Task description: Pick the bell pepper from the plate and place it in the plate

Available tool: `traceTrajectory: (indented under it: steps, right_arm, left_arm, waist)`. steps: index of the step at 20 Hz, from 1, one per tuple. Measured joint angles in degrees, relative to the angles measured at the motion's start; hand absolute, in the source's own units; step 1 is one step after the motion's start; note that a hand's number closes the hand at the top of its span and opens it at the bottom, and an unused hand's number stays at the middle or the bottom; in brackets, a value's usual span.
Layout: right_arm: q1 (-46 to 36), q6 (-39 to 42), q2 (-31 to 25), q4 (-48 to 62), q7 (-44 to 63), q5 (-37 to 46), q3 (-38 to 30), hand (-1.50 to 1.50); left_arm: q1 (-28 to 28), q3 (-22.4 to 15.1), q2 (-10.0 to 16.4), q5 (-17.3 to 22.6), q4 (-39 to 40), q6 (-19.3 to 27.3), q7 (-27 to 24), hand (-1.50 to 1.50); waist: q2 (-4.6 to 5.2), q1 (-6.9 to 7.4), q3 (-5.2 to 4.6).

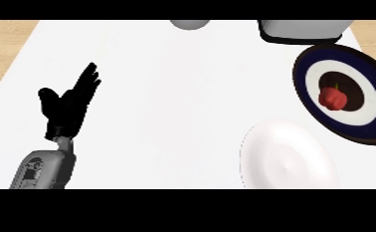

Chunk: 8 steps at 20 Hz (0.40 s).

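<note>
A small red bell pepper [334,97] lies in the dark centre of a navy and white ringed plate [312,76] at the right edge of the counter. A plain white plate [286,159] sits just below and left of it, near the front. My left hand [67,107] shows at the lower left, open with fingers straight and pointing up, far from both plates. My right hand does not show in the head view.
A grey-white container with a dark rim [301,31] stands at the back right, just above the ringed plate. A grey rounded object [190,24] sits at the back centre. Wooden floor [16,39] shows past the counter's left edge.
</note>
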Motion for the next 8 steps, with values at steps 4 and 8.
traceTrajectory:
  steps: [4, 8]
  right_arm:
    - [1.6, 0.2, -1.1, -1.2, 0.2, -0.9, 0.1, -1.5]
    - [2.7, -0.4, -1.2, -2.4, 0.2, -1.0, 0.9, -1.5]
  left_arm:
    - [0.2, 0.1, 0.2, 0.0, -0.2, -0.3, -0.2, 0.0]
    - [-0.5, -0.1, -0.4, -0.1, 0.5, 0.0, -0.1, 0.0]
  waist:
    - [-0.05, 0.11, 0.02]
    - [0.21, 0.33, 0.09]
